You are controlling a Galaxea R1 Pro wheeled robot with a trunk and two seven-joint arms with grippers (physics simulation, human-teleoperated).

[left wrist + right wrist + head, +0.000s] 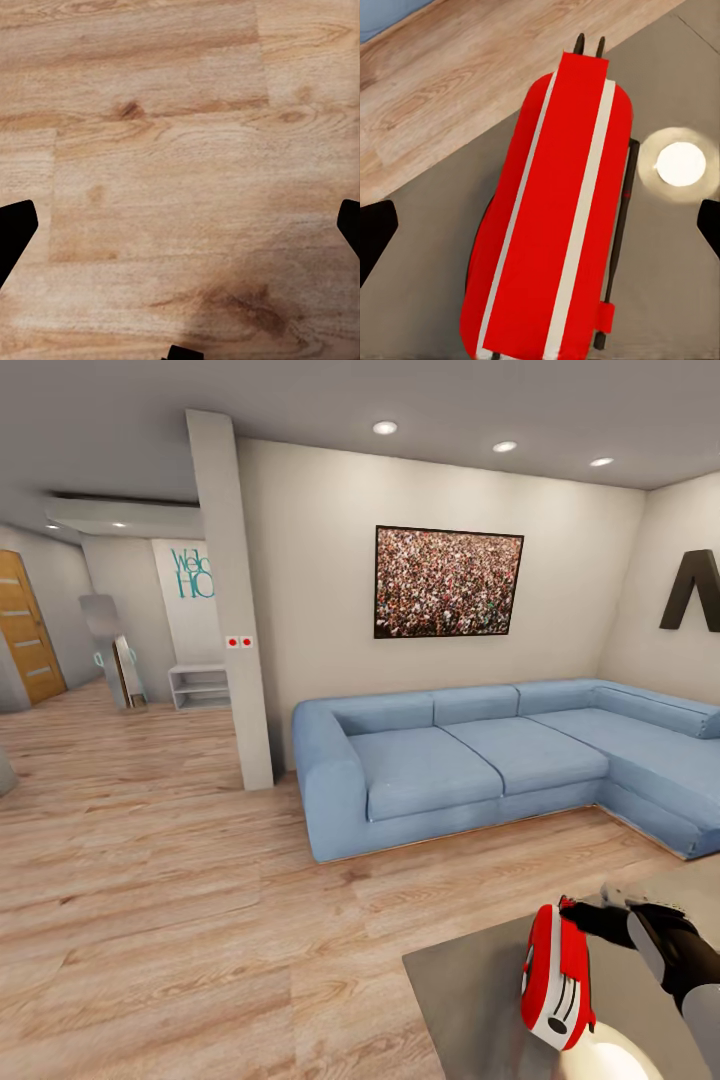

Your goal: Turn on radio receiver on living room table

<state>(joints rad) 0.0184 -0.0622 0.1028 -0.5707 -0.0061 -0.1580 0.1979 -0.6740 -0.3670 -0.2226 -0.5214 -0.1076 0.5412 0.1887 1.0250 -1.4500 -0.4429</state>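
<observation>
The right gripper (540,225) is seen with its dark fingertips (375,232) spread wide to either edge of the right wrist view, released, with the radio (551,217) lying between and beyond them but not clasped; no contact between fingers and radio can be made out there. In the head view the right gripper (590,912) is held just above and behind the radio (555,980), close to its top edge, though whether it is touched cannot be told. The radio is stood on the table (470,1000), near the table's corner, its red body edged with white trim and its thin dark handle run along one side. A round bright reflection (681,163) is cast on the glossy grey top (435,247) just beside the radio. The left gripper (180,225) is likewise shown with its fingertips (13,232) parted wide, released and empty, pointed down at bare wood floor (180,135). Beyond the table, the wood floor (180,880) is spread across the room, and a blue L-shaped sofa (480,760) is set against the beige wall (310,560), well apart from the table. A dark-framed crowd picture (448,582) is hung above the sofa. A square pillar (232,600) bearing two small red buttons (238,642) is stood to the left of the sofa, and past it a wooden door (25,625) and a low white shelf (198,686) are seen in the hallway
</observation>
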